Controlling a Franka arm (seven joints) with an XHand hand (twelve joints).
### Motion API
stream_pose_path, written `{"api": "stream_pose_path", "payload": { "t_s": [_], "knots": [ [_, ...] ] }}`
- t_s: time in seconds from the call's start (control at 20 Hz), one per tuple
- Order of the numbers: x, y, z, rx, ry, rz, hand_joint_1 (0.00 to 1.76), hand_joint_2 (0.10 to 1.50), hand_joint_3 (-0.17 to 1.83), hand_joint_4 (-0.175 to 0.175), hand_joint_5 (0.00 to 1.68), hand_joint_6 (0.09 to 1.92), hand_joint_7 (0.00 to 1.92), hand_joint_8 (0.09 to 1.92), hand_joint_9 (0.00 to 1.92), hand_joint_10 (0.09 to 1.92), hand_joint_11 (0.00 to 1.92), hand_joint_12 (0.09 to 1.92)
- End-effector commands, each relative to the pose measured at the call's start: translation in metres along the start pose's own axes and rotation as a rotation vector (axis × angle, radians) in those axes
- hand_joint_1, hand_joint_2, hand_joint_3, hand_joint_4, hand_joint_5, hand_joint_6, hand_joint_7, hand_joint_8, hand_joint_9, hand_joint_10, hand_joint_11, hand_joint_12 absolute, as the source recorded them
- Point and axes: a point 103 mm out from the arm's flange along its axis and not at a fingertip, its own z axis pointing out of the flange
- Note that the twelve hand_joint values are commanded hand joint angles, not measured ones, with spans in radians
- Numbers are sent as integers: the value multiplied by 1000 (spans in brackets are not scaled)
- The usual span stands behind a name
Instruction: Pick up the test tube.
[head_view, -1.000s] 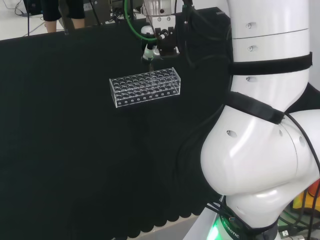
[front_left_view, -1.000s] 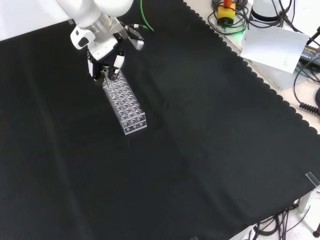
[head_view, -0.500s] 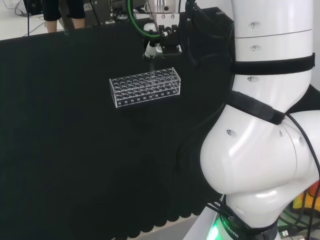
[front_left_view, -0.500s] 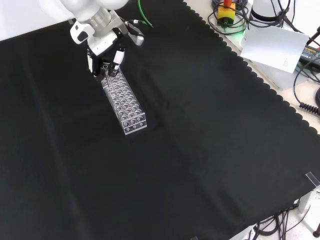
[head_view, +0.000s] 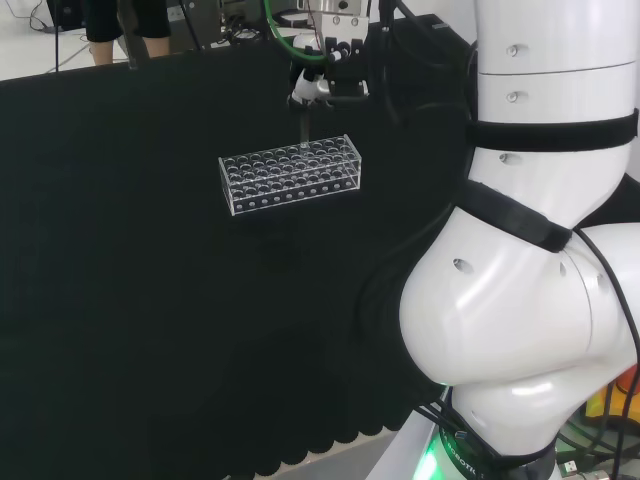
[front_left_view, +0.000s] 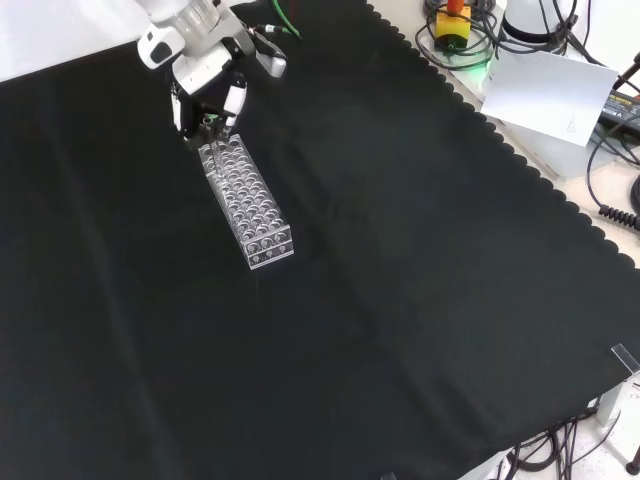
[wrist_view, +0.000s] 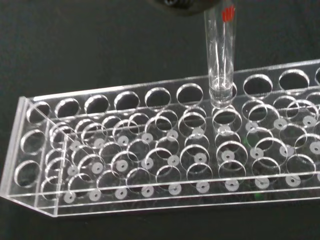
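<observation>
1. Black cloth (front_left_view: 420, 300) covers the whole bench, and on it, toward the far left in the front view, lies a clear rack (front_left_view: 246, 205) of many round holes.
2. At the rack's far end the test tube (wrist_view: 220, 60) hangs upright, its rounded bottom just level with the top plate, in or right above a hole of the back row.
3. Curled fingers of the hand (front_left_view: 205, 85) pinch the tube's upper end; the hand (head_view: 322, 75) hovers above the rack.
4. Judged step: the lift-out, nearly done. Next calls for a straight upward pull until the tube clears the rack.
5. Against a second ago, the hand stands higher and more of the tube shows; the rack lies as before.
</observation>
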Motion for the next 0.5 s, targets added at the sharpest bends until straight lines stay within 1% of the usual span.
{"api": "stream_pose_path", "payload": {
  "t_s": [0.05,0.5],
  "knots": [
    [2,-13,-19,-25,26,-16,1402,1072,0,-175,1006,591,1082,1098,1037,1009,1300,918],
    [9,-31,-51,-58,15,-31,1402,1073,1,-175,1007,586,1077,1107,1033,1017,1297,927]
  ]
}}
